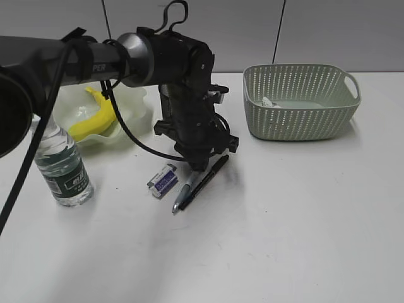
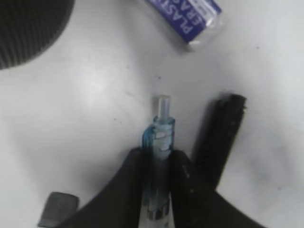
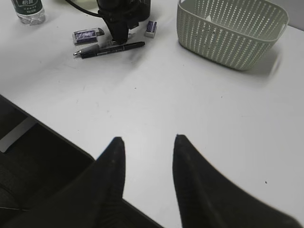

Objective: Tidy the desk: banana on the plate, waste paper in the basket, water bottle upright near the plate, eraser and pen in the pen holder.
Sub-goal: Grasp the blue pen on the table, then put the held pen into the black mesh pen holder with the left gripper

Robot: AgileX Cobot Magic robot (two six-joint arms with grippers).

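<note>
Gripping the blue click pen (image 2: 160,142) on the desk (image 1: 303,221) beside a black pen (image 2: 219,133) | left gripper (image 2: 159,166) clamped on it | right gripper (image 3: 147,147) parted, idle | step: pen pickup | next: lift, find the pen holder (image 2: 28,28).

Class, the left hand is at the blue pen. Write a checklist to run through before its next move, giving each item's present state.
1. Left hand shut on blue pen: ok.
2. Black pen outside the grip, lying beside it: ok.
3. Eraser apart from the hand: ok.
4. Right hand open, empty, far from the pens: ok.
5. Blue pen gripped firmly enough: cannot tell.
</note>
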